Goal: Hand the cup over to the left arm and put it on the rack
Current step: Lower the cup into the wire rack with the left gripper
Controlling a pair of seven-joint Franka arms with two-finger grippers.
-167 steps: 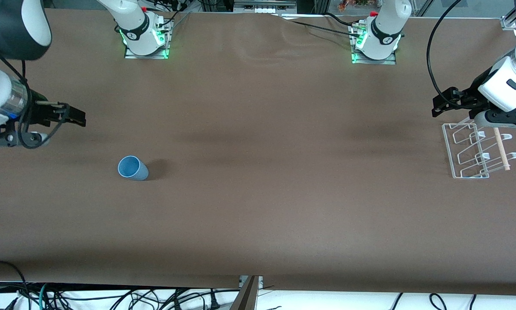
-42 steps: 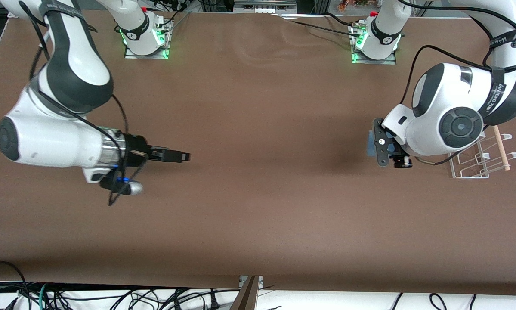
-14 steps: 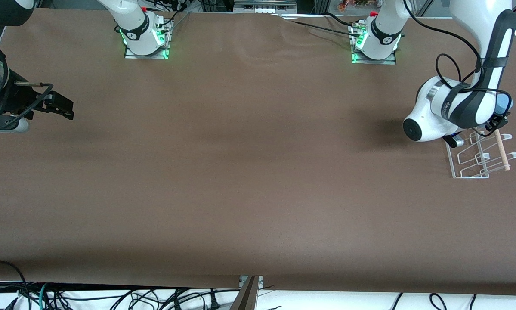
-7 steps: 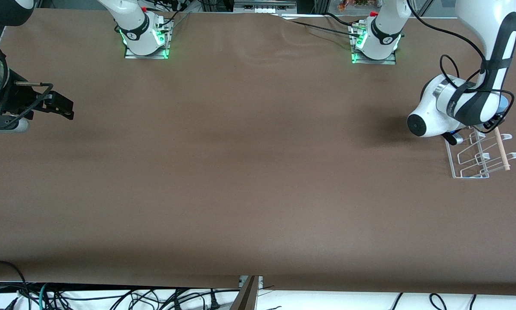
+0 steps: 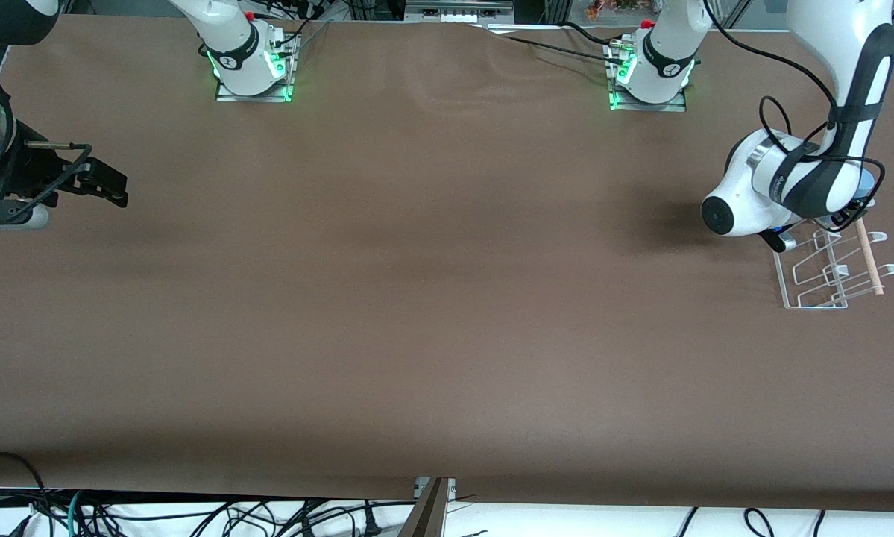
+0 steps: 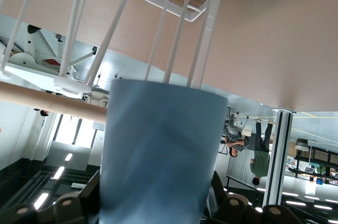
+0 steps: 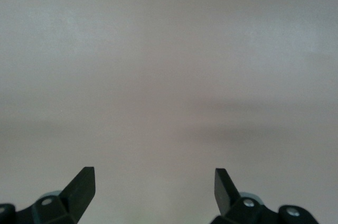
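Observation:
The light-blue cup (image 6: 163, 150) is in my left gripper (image 6: 158, 205), which is opening to let go of it. The rack's white wires (image 6: 179, 34) and its wooden dowel (image 6: 47, 102) are just past the cup's end. In the front view the left gripper (image 5: 859, 203) is over the end of the rack (image 5: 827, 272) nearest the robots' bases, and the wrist hides all but a sliver of the cup (image 5: 869, 179). My right gripper (image 5: 115, 186) waits open and empty over the right arm's end of the table; it also shows in the right wrist view (image 7: 153, 187).
The brown table cloth (image 5: 432, 298) is bare in the middle. The two arm bases (image 5: 253, 67) stand along the edge farthest from the front camera. Cables hang past the edge nearest it.
In the last second the left wrist has shifted slightly over the rack with the cup. Three seconds ago it held the cup over the table beside the rack. The right arm has risen a little and is now still.

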